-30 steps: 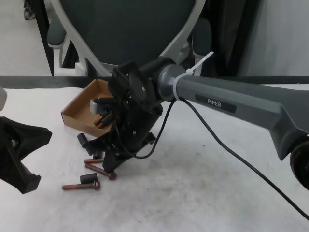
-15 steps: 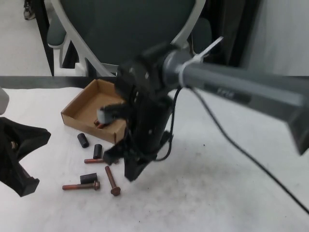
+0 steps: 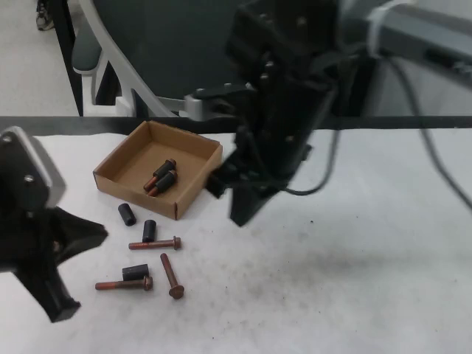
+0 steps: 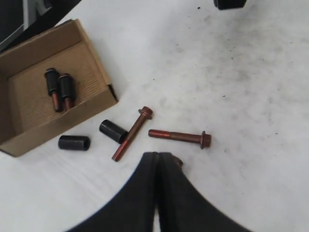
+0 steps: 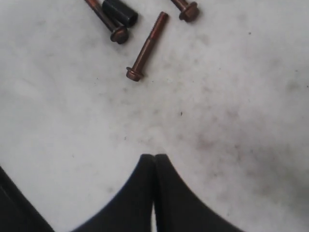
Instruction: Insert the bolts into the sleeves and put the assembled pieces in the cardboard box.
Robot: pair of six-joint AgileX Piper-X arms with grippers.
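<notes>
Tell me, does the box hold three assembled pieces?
No, just two assembled pieces lie side by side in the box.

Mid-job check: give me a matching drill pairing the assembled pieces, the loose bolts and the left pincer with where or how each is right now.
Column one:
1. assembled pieces
2. loose bolts
3. left pincer

Column two:
A. shut
B. inside the cardboard box
C. lying on the white bench

Pairs: 1-B, 2-C, 3-A.
</notes>
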